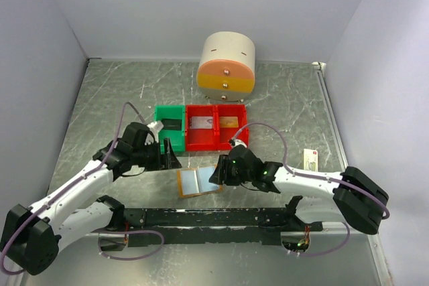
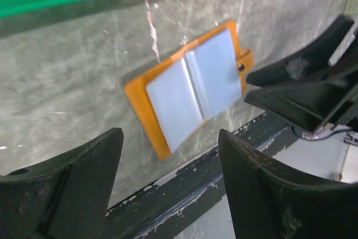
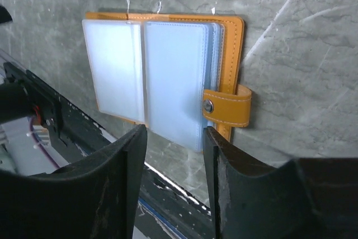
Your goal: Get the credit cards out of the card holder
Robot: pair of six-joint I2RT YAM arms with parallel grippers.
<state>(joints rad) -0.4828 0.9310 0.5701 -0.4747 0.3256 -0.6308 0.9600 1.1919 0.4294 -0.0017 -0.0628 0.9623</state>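
The card holder [image 1: 199, 182] is laid open and flat on the grey marbled table [image 1: 281, 98], just in front of the red bin [image 1: 201, 144] and between the two grippers. Its outer cover is orange-tan, seen as a rim around two pale blue translucent pocket leaves. A closure strap [image 3: 226, 107] with a metal snap projects from one long edge and is curled over it.

The credit cards are found in the red bin. A grey-silver card [image 1: 202, 123] lies in one compartment and a gold-orange card [image 1: 230, 122] in the next.

The left gripper [image 1: 171, 155] is held above the table beside the holder, in front of the green bin [image 1: 169, 108]. Its jaws are spread wide and nothing is gripped.

The right gripper [image 3: 174, 138] is positioned at the strap side of the holder. Its jaws are parted by a narrow gap and nothing is clamped between them.
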